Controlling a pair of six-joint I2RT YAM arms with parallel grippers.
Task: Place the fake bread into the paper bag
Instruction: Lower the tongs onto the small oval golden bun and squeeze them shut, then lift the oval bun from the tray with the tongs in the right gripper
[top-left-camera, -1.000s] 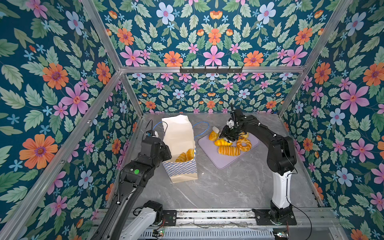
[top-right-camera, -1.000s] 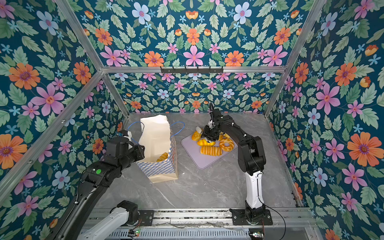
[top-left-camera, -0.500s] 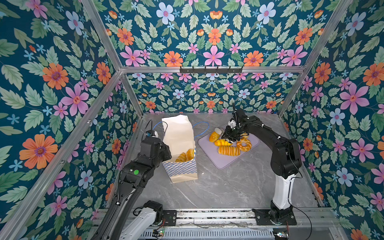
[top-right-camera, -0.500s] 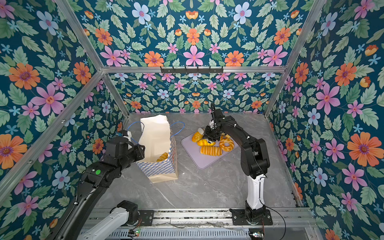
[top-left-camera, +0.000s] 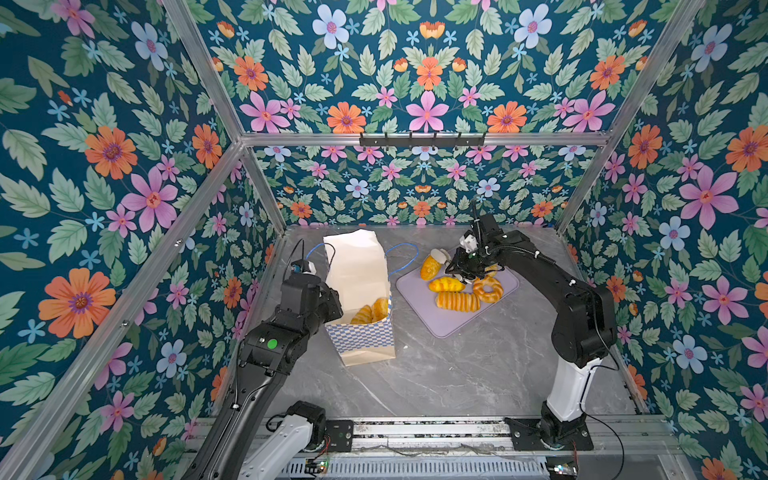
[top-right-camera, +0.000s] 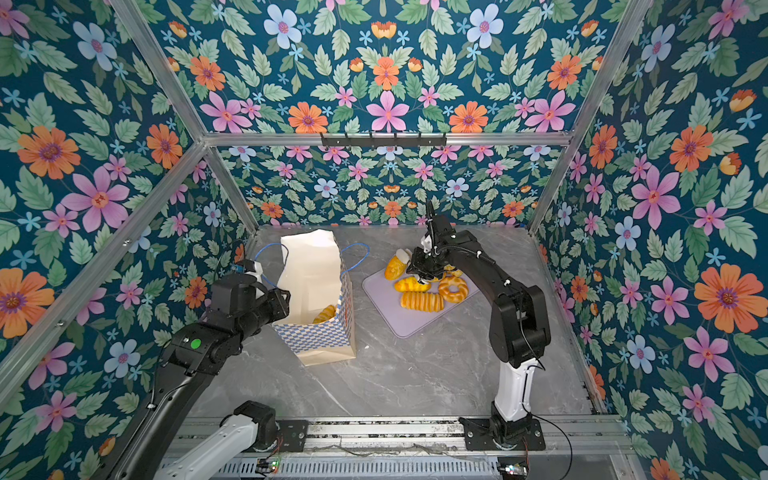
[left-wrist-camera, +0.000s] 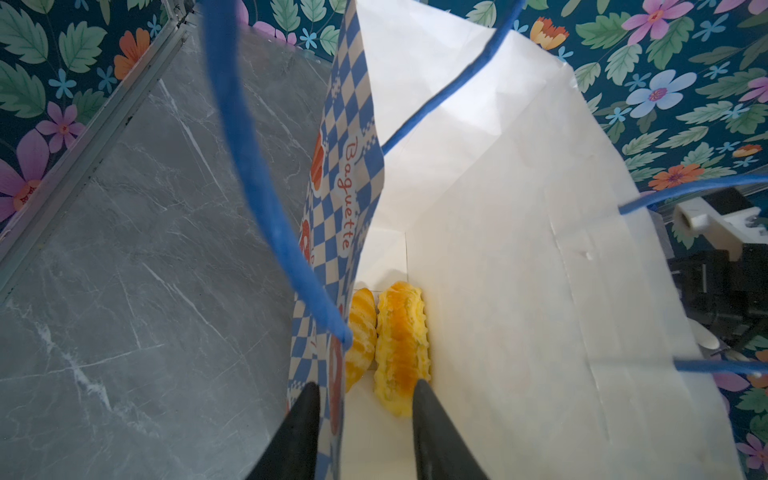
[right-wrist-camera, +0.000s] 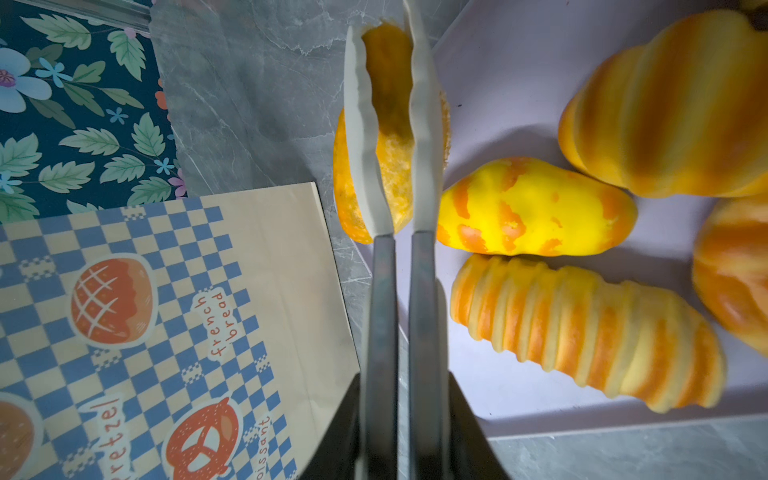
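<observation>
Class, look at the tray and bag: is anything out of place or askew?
One loaf straddles the edge of the lavender tray, partly on the table, unlike the others on the tray. The tongs in the right claw pinch it.

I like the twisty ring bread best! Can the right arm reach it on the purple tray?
Probably yes: the twisted ring lies uncovered close beside the right gripper, but its tongs are clamped on another loaf.
</observation>
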